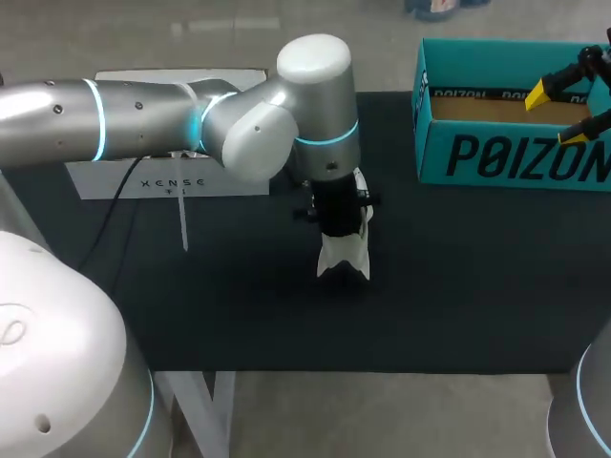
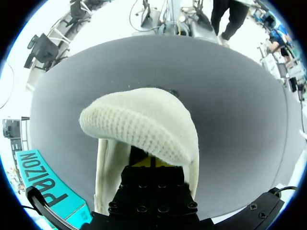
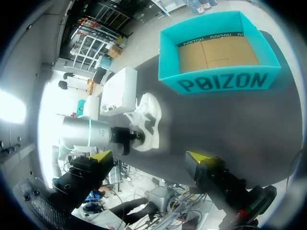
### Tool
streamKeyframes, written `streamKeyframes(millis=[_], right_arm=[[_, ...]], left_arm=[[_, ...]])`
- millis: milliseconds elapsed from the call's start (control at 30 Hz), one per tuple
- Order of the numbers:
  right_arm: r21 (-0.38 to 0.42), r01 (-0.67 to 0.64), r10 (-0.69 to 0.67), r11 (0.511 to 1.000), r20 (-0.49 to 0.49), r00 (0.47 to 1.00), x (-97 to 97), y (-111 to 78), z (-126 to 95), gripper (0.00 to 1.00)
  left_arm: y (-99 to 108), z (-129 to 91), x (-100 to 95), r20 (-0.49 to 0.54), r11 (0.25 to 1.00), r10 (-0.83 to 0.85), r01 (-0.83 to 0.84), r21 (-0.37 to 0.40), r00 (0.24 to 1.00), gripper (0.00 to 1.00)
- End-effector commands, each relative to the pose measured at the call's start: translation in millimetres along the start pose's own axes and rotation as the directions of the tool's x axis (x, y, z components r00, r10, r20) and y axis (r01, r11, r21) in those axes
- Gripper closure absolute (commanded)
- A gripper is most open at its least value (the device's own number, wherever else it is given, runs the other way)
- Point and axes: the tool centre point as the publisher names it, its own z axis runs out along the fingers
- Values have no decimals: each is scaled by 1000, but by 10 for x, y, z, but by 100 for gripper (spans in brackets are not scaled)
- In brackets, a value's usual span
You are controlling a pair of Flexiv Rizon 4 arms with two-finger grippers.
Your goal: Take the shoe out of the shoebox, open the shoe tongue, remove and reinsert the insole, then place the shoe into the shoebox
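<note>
A white knit shoe stands on the black mat near the table's middle. My left gripper points straight down into it and is shut on the shoe. In the left wrist view the shoe's knit upper curves over the fingers, and only a sliver of yellow shows at the left gripper. The teal shoebox sits at the far right with its bare cardboard floor showing. My right gripper hangs open above the box. From the right wrist, the right gripper frames the shoe and the shoebox ahead.
A white box lies at the back left behind my left arm, with a thin cable hanging from the arm in front of it. That white box also shows past the shoe from the right wrist. The shoebox wall lies across the mat from the left gripper.
</note>
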Motion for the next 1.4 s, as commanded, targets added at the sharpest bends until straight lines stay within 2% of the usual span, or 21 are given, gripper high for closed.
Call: streamKeyframes(millis=[33, 133, 267, 433, 1067, 1267, 1400], right_arm=[[-1, -2, 2, 1000, 2, 1000, 1, -7, 2, 0], [-1, -2, 2, 1000, 2, 1000, 1, -7, 2, 0], [-1, -2, 2, 1000, 2, 1000, 1, -7, 2, 0], [-1, -2, 2, 1000, 2, 1000, 1, -7, 2, 0], [-1, -2, 2, 1000, 2, 1000, 1, -7, 2, 0], [-1, -2, 2, 1000, 2, 1000, 1, -7, 2, 0], [-1, -2, 2, 1000, 2, 1000, 1, -7, 2, 0]], left_arm=[[72, -113, -34, -7, 998, -8, 8, 64, 1000, 100], [97, -287, -65, 6, 995, -10, 9, 102, 1000, 100], [171, -444, -103, 17, 996, 3, -5, 85, 1000, 100], [225, -534, -136, 14, 997, 20, -21, 70, 1000, 100], [223, -554, -138, 10, 998, 6, -7, 58, 1000, 100], [292, -538, -103, -61, 990, 143, -143, 4, 988, 100], [331, -514, -115, -51, 988, 154, -153, 15, 987, 100]])
